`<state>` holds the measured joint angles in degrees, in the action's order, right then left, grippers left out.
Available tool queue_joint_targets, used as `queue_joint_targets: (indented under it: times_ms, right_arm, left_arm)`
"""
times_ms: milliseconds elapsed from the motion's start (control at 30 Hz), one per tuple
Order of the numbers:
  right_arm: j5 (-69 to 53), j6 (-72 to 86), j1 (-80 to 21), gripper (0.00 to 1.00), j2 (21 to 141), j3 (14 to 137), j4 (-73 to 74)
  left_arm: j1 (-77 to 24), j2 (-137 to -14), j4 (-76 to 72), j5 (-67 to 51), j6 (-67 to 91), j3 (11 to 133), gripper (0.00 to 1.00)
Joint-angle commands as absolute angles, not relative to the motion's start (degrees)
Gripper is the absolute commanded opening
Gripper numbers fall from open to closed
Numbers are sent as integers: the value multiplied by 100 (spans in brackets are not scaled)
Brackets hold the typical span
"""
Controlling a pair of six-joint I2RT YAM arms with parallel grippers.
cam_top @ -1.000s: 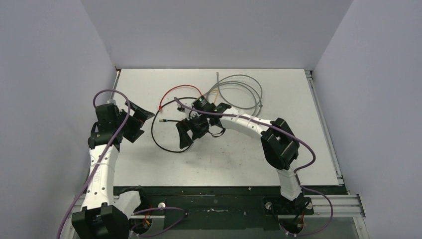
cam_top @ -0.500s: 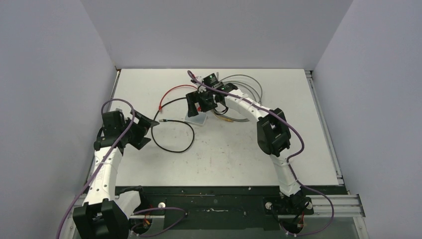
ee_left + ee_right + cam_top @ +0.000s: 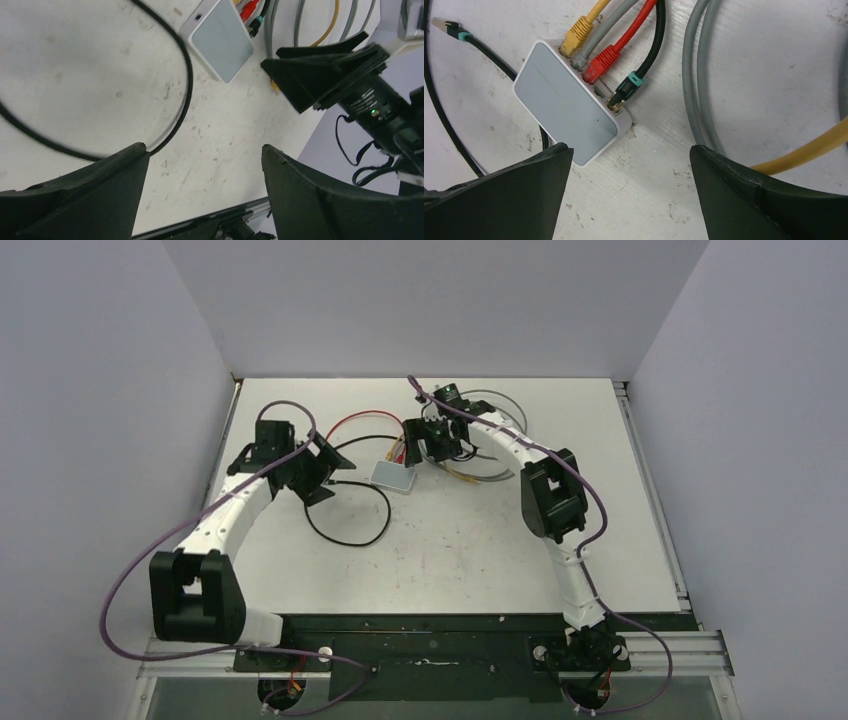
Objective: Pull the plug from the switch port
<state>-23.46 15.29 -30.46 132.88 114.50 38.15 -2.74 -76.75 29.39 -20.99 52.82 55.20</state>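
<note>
Hovering over the far-middle part of the table point(image 3: 480, 540), my right gripper point(image 3: 629, 150) hangs with its jaws spread wide, holding nothing. Beneath it the switch point(image 3: 566, 117) lies flat on the surface, a little left of centre and nearer the far edge than the near one. Four plugs sit in a row along its far side: a yellow plug point(image 3: 574, 41), a grey plug point(image 3: 581, 61), a red plug point(image 3: 600, 67) and a black plug point(image 3: 625, 91) with a teal collar. The black one lies at a slant, and I cannot tell whether it is fully seated. My left gripper point(image 3: 202, 150), also wide open and empty, hangs on the left-edge side of the switch, apart from it, above a loop of black cable point(image 3: 187, 85). I judge the step in hand to be the approach, with no plug gripped yet. The next move calls for lowering my right jaws around one plug body, closing, then pulling straight back along its cable line, probably while my left gripper pins the box down.
</note>
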Motion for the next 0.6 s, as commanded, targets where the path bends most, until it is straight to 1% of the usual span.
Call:
queue_joint_targets:
  times_ms: [0,133,300,567]
  right_arm:
    - [-2342,1563,-3085,91,12959,11164,3674]
    - [-2281,1512,-2966,90,12783,10789,3710]
    - [-2224,1478,-2760,90,12484,10360,3729]
    - [-2743,1572,-2435,91,11920,9715,3526]
  left_arm:
    - [-546,-8682,2934,-1673,4712,6775,80]
    - [-714,-9861,3376,-1487,4256,7894,76]
    - [-902,-10999,3935,-1286,3870,9170,76]
    - [-1053,-12226,4367,-1422,3524,10450,77]
